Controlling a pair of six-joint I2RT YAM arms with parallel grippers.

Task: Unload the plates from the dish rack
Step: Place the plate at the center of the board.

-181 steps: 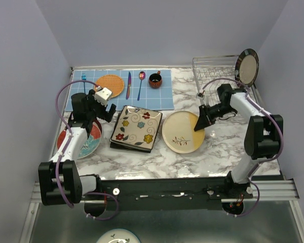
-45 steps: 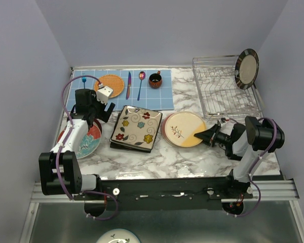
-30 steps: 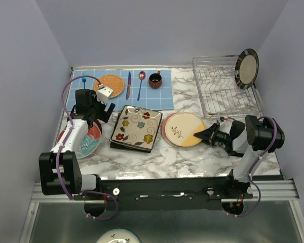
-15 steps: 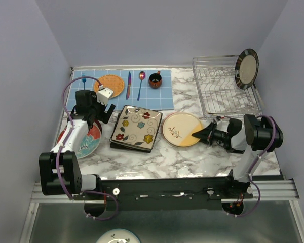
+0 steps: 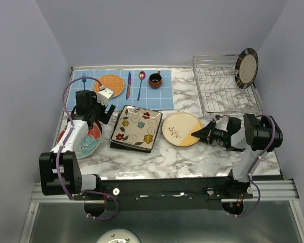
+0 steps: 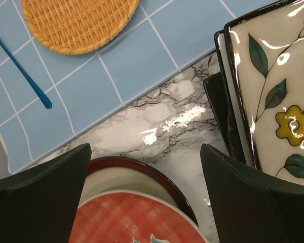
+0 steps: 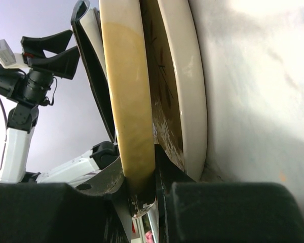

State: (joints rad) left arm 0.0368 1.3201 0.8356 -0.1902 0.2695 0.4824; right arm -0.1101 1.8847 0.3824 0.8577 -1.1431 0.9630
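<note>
1. R gripper [image 5: 198, 134] pinches the cream plate [image 5: 178, 126] at its 4 o'clock rim; plate sits low on the table [image 5: 192, 157], centre-right.
2. L gripper [image 6: 146, 177]: fingers spread, holding nothing, over the red plate [image 6: 137, 223].
3. Step: prob. setting this plate down. Next: let go, lift clear, reach toward 1 o'clock for the stripe-rimmed plate [image 5: 247, 67], upright in the dish rack [image 5: 218, 98].

Plates [image 5: 137, 125] flat (one upright in rack [image 5: 220, 96])
</note>
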